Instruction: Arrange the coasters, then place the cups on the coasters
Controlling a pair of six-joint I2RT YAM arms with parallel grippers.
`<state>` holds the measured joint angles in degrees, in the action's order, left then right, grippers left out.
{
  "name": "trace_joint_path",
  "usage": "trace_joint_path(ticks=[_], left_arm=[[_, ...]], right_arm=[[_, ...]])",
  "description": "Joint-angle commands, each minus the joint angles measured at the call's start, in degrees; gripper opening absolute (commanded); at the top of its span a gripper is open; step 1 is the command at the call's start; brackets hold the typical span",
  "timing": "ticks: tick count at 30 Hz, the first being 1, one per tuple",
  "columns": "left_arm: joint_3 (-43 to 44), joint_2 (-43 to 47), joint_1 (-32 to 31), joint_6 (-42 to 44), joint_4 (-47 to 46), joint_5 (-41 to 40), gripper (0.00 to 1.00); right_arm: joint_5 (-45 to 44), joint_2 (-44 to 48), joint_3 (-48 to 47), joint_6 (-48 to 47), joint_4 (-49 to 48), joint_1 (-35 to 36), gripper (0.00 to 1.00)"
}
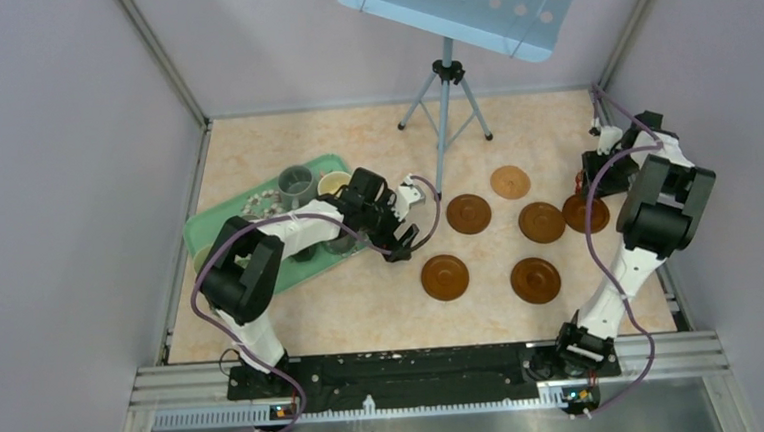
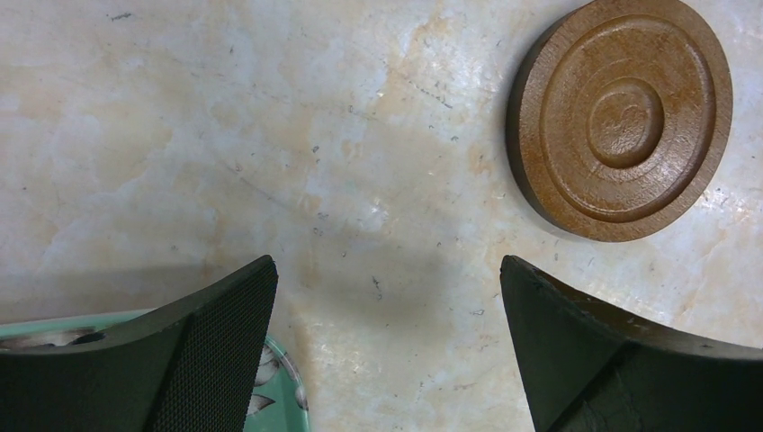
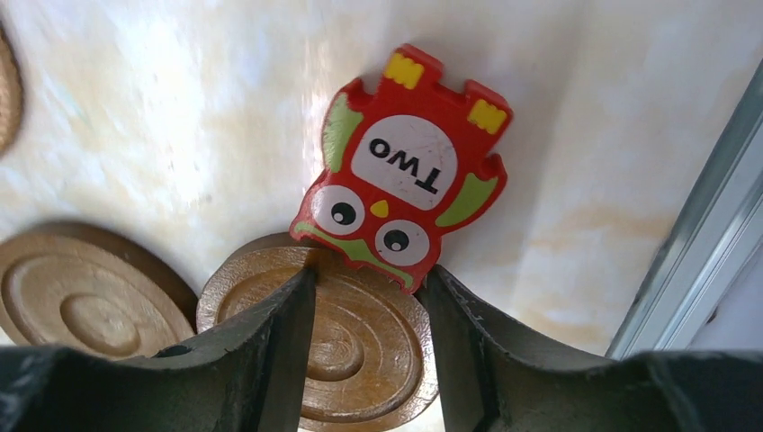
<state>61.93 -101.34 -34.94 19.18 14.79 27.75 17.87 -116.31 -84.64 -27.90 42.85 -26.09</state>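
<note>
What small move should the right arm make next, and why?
Probably move the red owl piece aside. In the right wrist view it sits between the fingers of the right gripper with its edge over a coaster, blocking it.

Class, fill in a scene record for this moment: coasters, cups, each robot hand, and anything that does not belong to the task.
coasters: six brown discs spread on the table, none bearing a cup
cups: on the green tray at left, mostly hidden by the left arm; a ribbed grey cup shows
left hand: open, empty, over bare table beside a coaster
right hand: fingers flank one end of the odd object; grip unclear
odd object: red owl piece marked TWO, overlapping a coaster's edge
</note>
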Motion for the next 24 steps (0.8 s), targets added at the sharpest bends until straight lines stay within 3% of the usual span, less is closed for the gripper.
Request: trace_joint_path(ticks=[1, 4, 12, 24], left_arm=[[2.0, -0.7, 1.0, -0.1, -1.5, 1.8, 0.99], [1.9, -0.8, 1.2, -0.4, -1.7, 2.0, 0.99], [1.3, 1.6, 1.2, -1.6, -2.2, 3.3, 0.99], [-2.0, 4.8, 1.2, -1.6, -3.0, 4.2, 0.99]], right_arm=[[-2.8, -6.7, -4.4, 0.9, -7.8, 2.4, 0.5], [-3.5, -6.2, -3.9, -0.4, -6.6, 2.4, 0.52], [-5.1, 4.4, 12.1, -8.1, -7.3, 0.5, 0.48], [-6.8, 16.2, 27.6, -21.9, -2.9, -8.5, 0.44]])
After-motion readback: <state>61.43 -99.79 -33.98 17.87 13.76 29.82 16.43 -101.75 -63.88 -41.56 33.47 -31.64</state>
